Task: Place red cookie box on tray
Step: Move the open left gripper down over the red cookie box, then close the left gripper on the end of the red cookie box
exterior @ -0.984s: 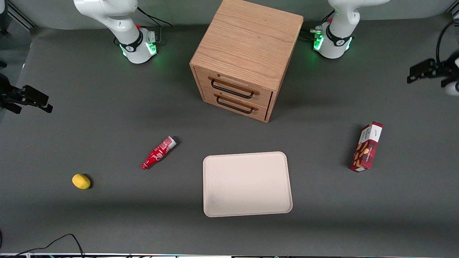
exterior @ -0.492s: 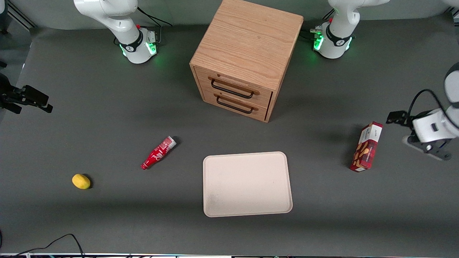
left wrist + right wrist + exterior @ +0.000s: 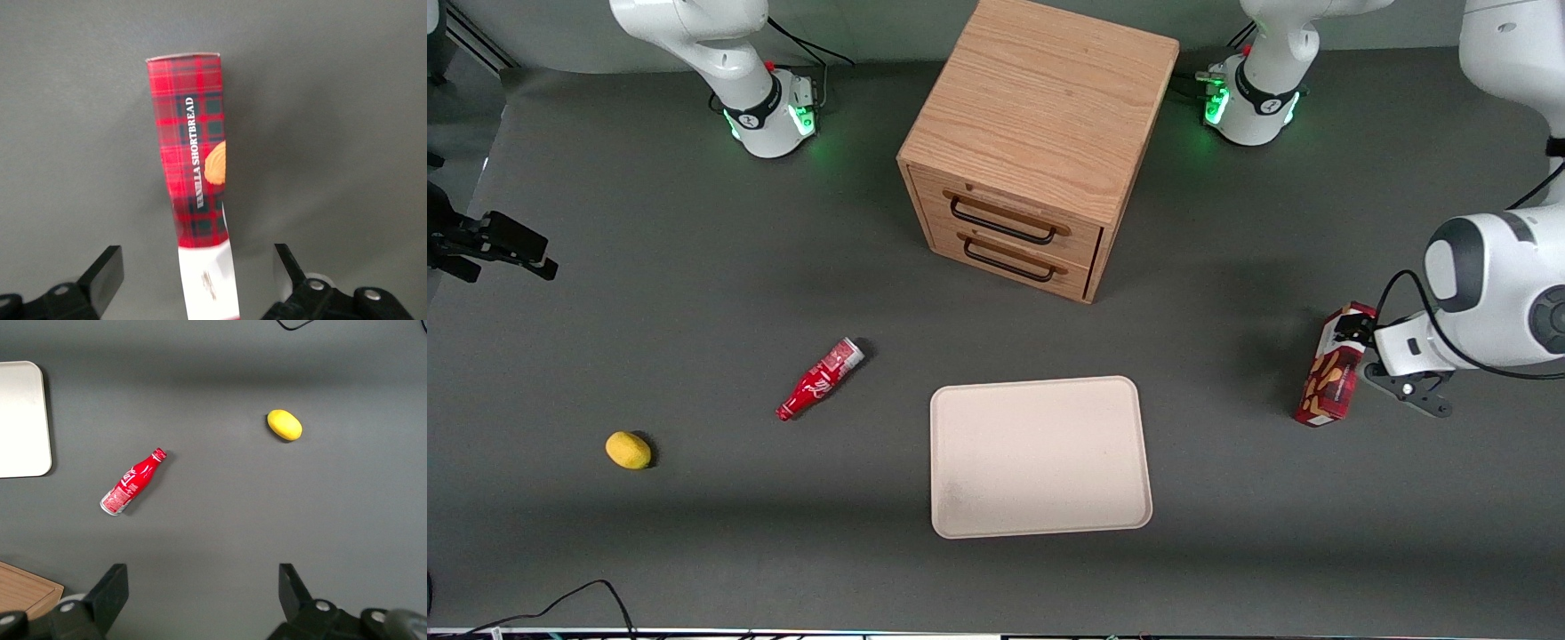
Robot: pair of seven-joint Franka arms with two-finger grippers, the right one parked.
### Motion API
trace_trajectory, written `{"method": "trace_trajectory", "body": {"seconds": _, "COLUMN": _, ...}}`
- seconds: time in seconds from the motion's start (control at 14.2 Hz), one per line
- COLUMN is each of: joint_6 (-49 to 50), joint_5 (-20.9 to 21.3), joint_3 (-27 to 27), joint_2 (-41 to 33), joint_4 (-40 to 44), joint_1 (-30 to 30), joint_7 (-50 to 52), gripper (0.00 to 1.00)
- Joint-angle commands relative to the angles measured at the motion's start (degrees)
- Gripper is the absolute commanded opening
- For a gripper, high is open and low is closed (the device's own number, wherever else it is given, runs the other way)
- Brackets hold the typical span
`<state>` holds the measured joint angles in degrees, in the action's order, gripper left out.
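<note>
The left gripper (image 3: 197, 280) hovers over the white-panel end of the red cookie box (image 3: 1332, 373), fingers (image 3: 107, 270) spread wide. The box stands on the table (image 3: 694, 267), at three o'clock from the tray (image 3: 1039, 455), well apart.

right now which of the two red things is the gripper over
The red cookie box, plaid with a white end, toward the working arm's end; the open gripper straddles it. The red bottle lies far off.

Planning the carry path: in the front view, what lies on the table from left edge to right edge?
Lemon → red bottle → tray → red cookie box → gripper, open over the box's white end.
</note>
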<state>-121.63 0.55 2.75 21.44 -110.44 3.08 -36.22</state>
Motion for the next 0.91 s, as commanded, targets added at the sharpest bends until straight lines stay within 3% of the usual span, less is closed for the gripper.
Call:
{"method": "trace_trajectory", "body": {"seconds": 0.0, "joint_6": -7.6, "joint_5": -0.1, "joint_3": 0.2, "joint_2": -0.9, "joint_4": -6.2, "joint_1": 0.2, "joint_7": -1.4, "gripper": 1.00}}
{"method": "trace_trajectory", "body": {"seconds": 0.77, "joint_6": -13.8, "joint_5": -3.2, "joint_3": 0.2, "joint_2": 1.8, "joint_4": -7.9, "joint_1": 0.2, "joint_7": -1.3, "gripper": 1.00}}
{"method": "trace_trajectory", "body": {"seconds": 0.84, "joint_6": -14.4, "joint_5": -4.7, "joint_3": 0.2, "joint_2": 1.8, "joint_4": -8.0, "joint_1": 0.2, "joint_7": -1.3, "gripper": 0.79}}
